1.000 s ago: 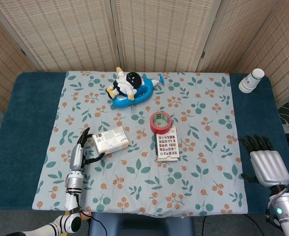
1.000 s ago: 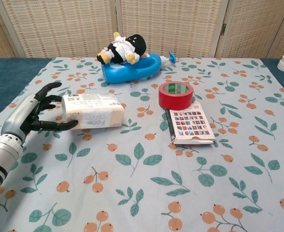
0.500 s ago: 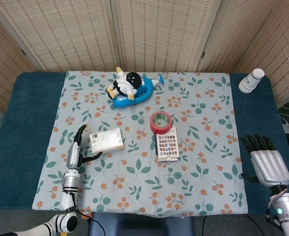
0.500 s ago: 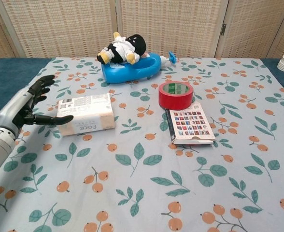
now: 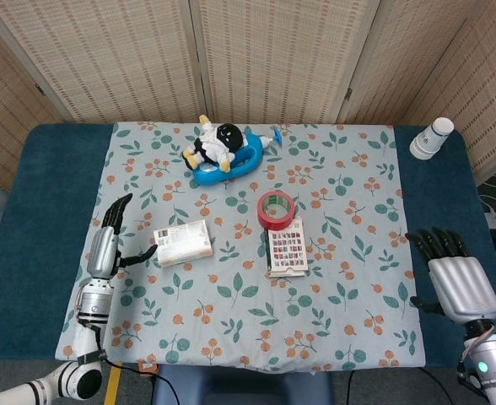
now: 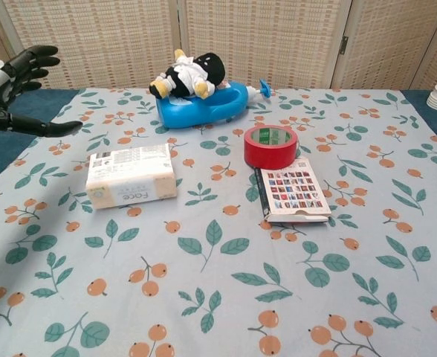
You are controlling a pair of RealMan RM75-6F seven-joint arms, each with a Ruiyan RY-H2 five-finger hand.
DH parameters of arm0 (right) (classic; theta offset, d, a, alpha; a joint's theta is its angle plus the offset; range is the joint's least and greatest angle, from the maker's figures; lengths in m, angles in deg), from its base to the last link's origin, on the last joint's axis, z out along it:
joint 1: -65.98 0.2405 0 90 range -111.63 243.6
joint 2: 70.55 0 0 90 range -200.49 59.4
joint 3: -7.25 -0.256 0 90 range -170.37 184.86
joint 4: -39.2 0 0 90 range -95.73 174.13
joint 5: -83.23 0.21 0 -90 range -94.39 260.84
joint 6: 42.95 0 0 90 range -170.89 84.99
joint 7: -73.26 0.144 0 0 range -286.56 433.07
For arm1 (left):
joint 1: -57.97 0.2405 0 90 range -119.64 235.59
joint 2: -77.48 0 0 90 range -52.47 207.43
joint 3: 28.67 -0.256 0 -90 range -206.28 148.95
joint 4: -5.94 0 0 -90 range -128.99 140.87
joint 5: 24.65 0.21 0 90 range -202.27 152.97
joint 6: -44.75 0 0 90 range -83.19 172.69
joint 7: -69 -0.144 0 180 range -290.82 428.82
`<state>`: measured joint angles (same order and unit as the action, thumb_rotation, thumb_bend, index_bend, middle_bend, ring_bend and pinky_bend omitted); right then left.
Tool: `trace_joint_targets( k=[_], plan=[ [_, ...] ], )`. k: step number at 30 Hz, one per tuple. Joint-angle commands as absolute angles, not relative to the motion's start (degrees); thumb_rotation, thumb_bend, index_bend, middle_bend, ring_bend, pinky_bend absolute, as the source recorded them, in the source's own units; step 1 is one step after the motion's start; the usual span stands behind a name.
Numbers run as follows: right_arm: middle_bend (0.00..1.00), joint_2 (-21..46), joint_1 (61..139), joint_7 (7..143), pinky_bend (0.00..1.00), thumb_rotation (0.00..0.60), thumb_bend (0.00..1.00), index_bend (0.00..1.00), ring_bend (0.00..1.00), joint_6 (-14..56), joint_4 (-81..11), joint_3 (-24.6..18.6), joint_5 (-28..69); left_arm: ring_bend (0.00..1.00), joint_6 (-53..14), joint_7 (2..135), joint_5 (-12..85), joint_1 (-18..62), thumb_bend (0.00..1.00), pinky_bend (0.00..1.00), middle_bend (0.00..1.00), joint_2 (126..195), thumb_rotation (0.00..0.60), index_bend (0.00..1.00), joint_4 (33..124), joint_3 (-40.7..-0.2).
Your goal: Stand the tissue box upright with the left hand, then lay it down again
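**Tissue box lying flat, both hands free**

Nearest us, our right hand point(image 5: 455, 285) hovers at four o'clock above the desk point(image 5: 37, 211), fingers point(image 5: 438, 245) spread wide, holding nothing. Our left hand point(image 5: 105, 250) hovers at eight o'clock, fingers point(image 6: 27, 61) wide apart, just beside the tissue box point(image 6: 131, 175) without touching it. The box lies flat on the floral cloth point(image 5: 349, 287). Farther off, toward twelve o'clock, sits a blue toy point(image 6: 201, 102).

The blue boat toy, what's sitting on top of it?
A plush doll in black and white lies on the blue boat toy. The boat's top under the doll is covered.
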<state>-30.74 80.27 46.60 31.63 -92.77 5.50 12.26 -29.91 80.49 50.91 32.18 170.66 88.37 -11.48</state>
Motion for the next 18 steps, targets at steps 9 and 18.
trace_joint_targets(
  k=[9, 18],
  plan=[
    [0.06, -34.28, 75.86, 50.69, 0.03, 0.600, 0.11, 0.11, 0.00, 37.49, -95.75, 6.41, 1.79, 0.07, -21.23, 31.90, 40.34, 30.56, 0.17, 0.16, 0.12, 135.75, 0.600, 0.15, 124.09, -16.12],
    [0.06, -35.86, 74.18, 52.58, 0.03, 0.600, 0.11, 0.11, 0.00, 37.86, -95.79, 7.16, -2.68, 0.05, -24.69, 24.63, 40.28, 31.14, 0.16, 0.15, 0.17, 129.91, 0.600, 0.19, 130.26, -18.90]
  ],
)
